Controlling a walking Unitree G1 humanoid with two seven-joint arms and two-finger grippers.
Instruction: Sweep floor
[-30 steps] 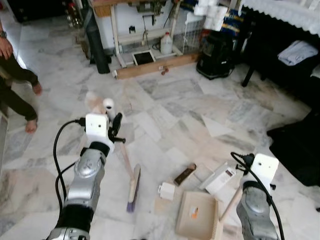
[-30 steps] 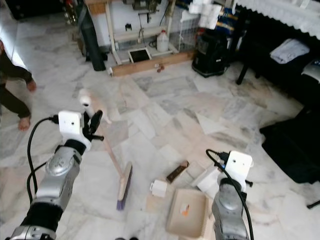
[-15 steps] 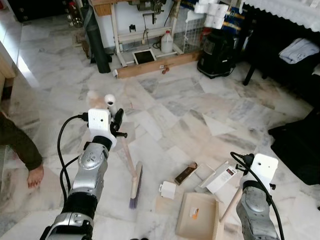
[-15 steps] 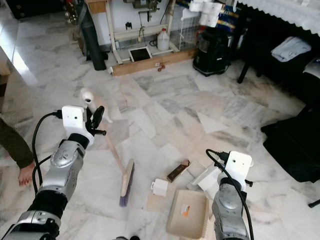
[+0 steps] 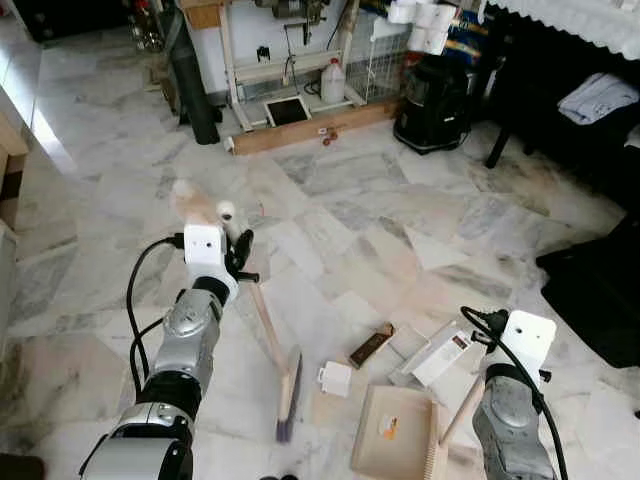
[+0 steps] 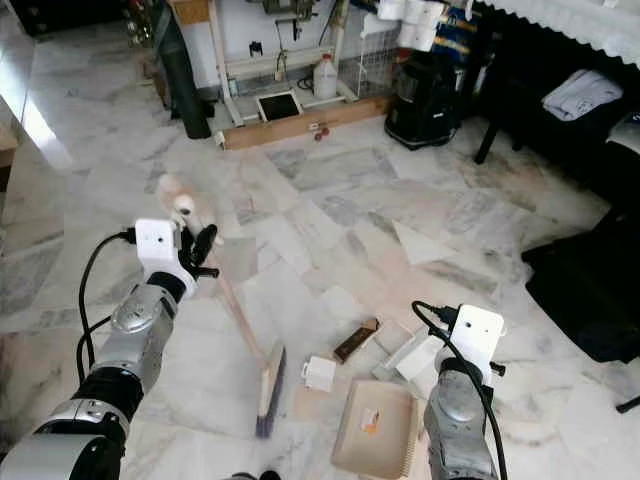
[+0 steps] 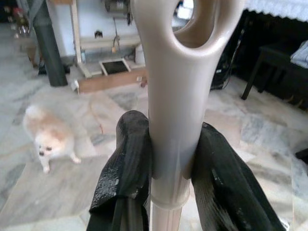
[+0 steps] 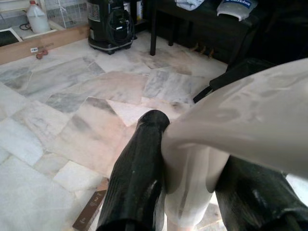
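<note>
A pale marble floor [image 5: 400, 230] runs back to a workbench at twelve o'clock, with a small white box [image 5: 334, 380], a brown bar [image 5: 370, 346] and a flat carton [image 5: 440, 352] lying near six. The left gripper [image 7: 168, 159], arm raised and bent at eight o'clock, clamps the broom [image 5: 272, 345], its head at six. The right gripper [image 8: 187, 192] pinches the dustpan [image 5: 395, 430] handle at five; short, low strokes toward the pan's lip would likely serve best.

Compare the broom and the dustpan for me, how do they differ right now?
The broom leans tilted on its bristles, while the dustpan lies flat on the floor. The broom is in the left claw; the dustpan's handle is in the right claw. The broom is long and thin; the dustpan is broad. Both are beige.
</note>
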